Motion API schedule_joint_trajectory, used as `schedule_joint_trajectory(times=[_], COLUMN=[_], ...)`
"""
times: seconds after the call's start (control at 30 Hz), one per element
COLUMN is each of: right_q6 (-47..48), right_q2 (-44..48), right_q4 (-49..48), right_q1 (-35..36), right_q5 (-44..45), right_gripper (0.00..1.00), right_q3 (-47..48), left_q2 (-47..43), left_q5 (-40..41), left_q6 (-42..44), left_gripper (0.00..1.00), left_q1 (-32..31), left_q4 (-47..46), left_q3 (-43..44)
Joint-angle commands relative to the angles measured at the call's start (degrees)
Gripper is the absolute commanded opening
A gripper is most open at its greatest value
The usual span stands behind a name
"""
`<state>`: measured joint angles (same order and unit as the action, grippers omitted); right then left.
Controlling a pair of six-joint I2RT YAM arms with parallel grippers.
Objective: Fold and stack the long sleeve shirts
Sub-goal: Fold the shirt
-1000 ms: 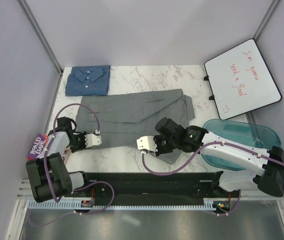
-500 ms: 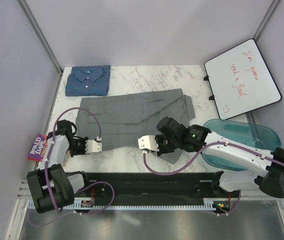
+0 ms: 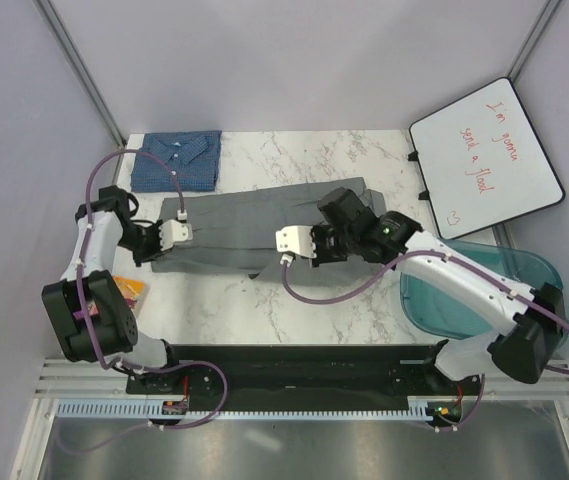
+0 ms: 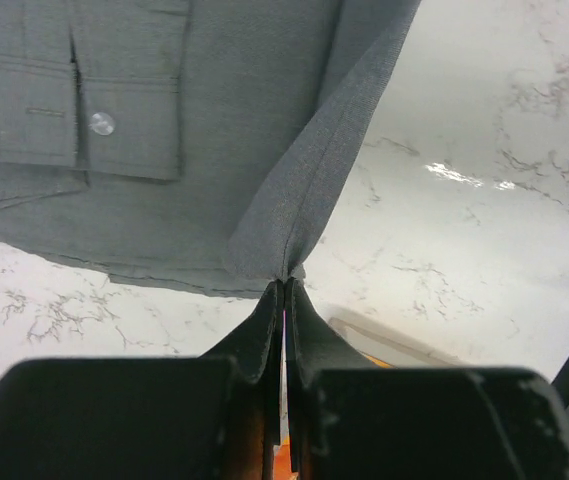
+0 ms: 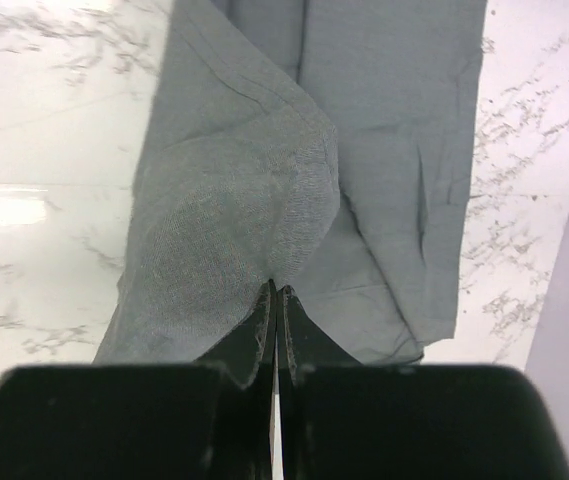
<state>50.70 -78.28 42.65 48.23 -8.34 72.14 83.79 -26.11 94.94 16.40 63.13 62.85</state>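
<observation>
On the marble surface (image 3: 304,160), centre: grey shirt (image 3: 244,228), spread crosswise. Left claw (image 3: 176,234): clamped tight on its left edge. Right claw (image 3: 292,240): pinched tight on a fold further right. Far-left corner: blue checked shirt (image 3: 176,160), folded.

top external: high behind bases, whole worktop (image 3: 344,160)
wrists: close, along own jaws
shared: grey shirt (image 3: 234,225)
</observation>
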Motion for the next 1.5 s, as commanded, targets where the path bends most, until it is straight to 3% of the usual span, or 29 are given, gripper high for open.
schedule_joint_trajectory(times=[0.0,0.17,0.57,0.83,1.17,1.47], right_q6=[7.74,12.05,17.06,19.97,16.28,14.96], right_q2=[-6.51,-13.55,-29.37,-32.37,-32.55,-33.42], right_q4=[-0.73,-2.66,-8.81,-12.68,-18.66,-19.54], right_q1=[-4.27,-7.53,-10.52,-10.96,-11.22,-12.19], right_q5=[-1.77,-3.09,-4.14,-2.83,3.23,2.27], right_gripper=[0.0,0.0,0.0,0.0,0.0,0.0], right_q3=[6.68,10.73,21.98,21.91,19.97,19.26], left_q2=[5.23,11.74,17.37,18.43,20.89,25.28], left_q5=[-3.86,-3.34,-1.05,-0.62,1.94,1.06], left_q6=[-6.51,-11.26,-14.08,-16.8,-21.98,-28.13], left_gripper=[0.02,0.02,0.02,0.02,0.02,0.03], left_q1=[-0.06,-0.14,0.03,-0.06,-0.06,-0.14], left_q4=[0.85,-0.03,-3.63,-4.07,-4.25,-4.42], left_q3=[6.75,12.55,13.7,14.32,17.56,21.7])
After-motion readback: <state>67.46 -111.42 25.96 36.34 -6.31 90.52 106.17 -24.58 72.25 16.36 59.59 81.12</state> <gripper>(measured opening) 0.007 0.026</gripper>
